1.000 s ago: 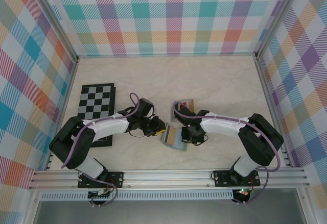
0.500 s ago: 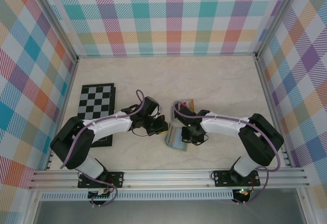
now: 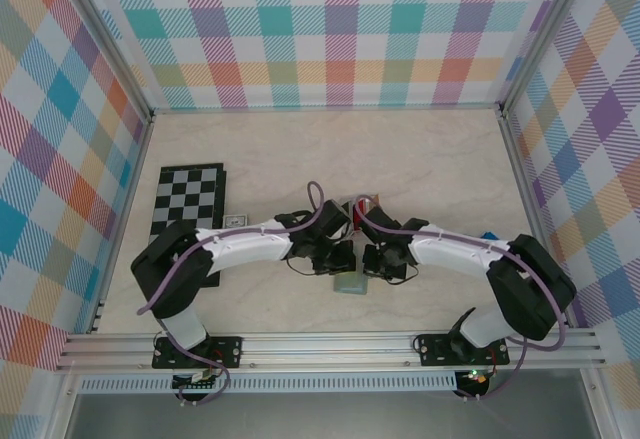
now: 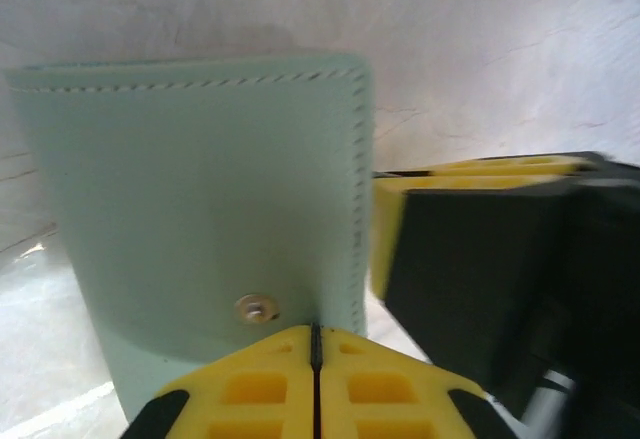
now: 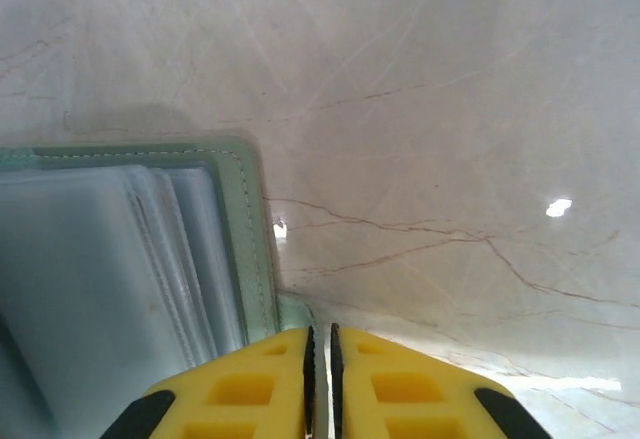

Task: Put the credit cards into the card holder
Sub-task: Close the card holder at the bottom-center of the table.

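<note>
Seen from above, the left claw (image 3: 338,258) and right claw (image 3: 371,259) meet almost tip to tip near the front of the pale marbled table (image 3: 430,159). The sage-green holder (image 3: 349,283) sits just below and between them, a small patch partly covered by both.

From the left wrist, the left claw (image 4: 315,337) has its yellow fingers pressed together on the holder's lower edge. The holder (image 4: 200,199) rises straight ahead of it, outer side facing, with white stitching and a metal snap (image 4: 257,308). The right claw's black and yellow body (image 4: 480,259) stands just to its right.

From the right wrist, the right claw (image 5: 320,337) is pinched almost closed on a green edge of the holder (image 5: 235,229). Its clear inner pockets lie ahead and to the left, cut off by the frame.

Half a second ago the holder lay wider and flatter, and the left claw was further left. It has since closed in and the holder looks smaller.

Beyond the claws, a red and tan bit of the cards (image 3: 368,202) peeks out, mostly hidden by a cable. A chessboard (image 3: 185,199) lies well left of the left claw.
</note>
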Motion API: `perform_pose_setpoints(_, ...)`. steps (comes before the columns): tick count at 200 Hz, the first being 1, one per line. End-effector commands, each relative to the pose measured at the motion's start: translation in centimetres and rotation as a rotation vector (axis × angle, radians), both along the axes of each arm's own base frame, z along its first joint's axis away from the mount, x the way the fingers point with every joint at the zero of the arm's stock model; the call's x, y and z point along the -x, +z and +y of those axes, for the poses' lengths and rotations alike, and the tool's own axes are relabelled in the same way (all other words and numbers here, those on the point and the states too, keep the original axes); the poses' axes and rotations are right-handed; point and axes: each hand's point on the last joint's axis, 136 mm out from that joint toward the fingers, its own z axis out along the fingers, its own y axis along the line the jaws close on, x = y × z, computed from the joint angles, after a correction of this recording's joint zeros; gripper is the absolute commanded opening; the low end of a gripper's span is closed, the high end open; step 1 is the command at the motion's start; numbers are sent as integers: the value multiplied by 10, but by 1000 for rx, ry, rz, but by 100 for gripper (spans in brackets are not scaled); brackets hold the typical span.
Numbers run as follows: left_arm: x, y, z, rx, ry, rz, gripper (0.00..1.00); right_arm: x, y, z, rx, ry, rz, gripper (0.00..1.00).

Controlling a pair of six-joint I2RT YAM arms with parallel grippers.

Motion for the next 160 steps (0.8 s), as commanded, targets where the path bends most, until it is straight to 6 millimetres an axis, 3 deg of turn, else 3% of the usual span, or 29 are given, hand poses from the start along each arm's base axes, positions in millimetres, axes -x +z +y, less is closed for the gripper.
perform_pose_setpoints(1,5,9,-23,89,-58,-2,28,0,7,-12,2,-21,-8,20)
perform_pose_setpoints(15,9,18,-38,170,-90,30,31,1,8,-17,16,-28,2,25)
perform_pose_setpoints(34,1,27,-31,159,-32,-24,36,1,11,-20,24,-21,5,27)
perform_pose_setpoints(67,-9,44,7,28,14,-156,40,1,18,-17,-2,-10,0,27)
perform_pose_setpoints(94,-17,54,40,-20,82,-235,51,0,25,-14,-25,8,-7,27)
perform_pose_setpoints(131,-26,39,82,-95,177,-219,50,1,30,-10,-48,16,-6,27)
perform_pose_setpoints(160,-19,22,72,-61,128,-137,48,0,33,-13,-40,18,-14,25)
